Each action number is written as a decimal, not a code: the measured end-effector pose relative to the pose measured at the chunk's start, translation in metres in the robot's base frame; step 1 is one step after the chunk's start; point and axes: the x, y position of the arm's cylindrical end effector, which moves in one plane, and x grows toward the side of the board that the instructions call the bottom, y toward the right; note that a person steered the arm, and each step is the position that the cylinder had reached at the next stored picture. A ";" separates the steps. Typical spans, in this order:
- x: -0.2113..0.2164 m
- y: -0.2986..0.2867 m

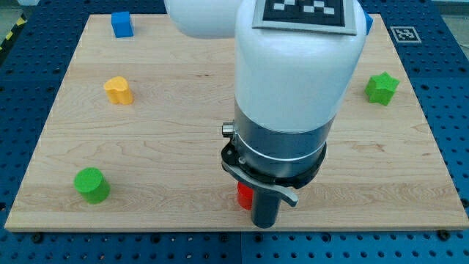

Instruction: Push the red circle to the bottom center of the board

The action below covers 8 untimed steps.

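A red block (243,195) shows only as a small patch near the board's bottom centre, mostly hidden behind my arm; its shape cannot be made out. My arm's white and dark body (282,110) fills the middle of the view and reaches down to the board's bottom edge. My tip shows; it is the arm's dark end piece (265,211), which sits right beside the red block on its right.
On the wooden board (176,161): a blue cube (122,24) at the top left, a yellow block (119,91) at the left, a green cylinder (91,184) at the bottom left, a green star (381,88) at the right.
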 end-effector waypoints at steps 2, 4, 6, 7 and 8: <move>0.000 -0.005; 0.000 -0.033; -0.015 -0.044; -0.032 -0.057; -0.042 -0.058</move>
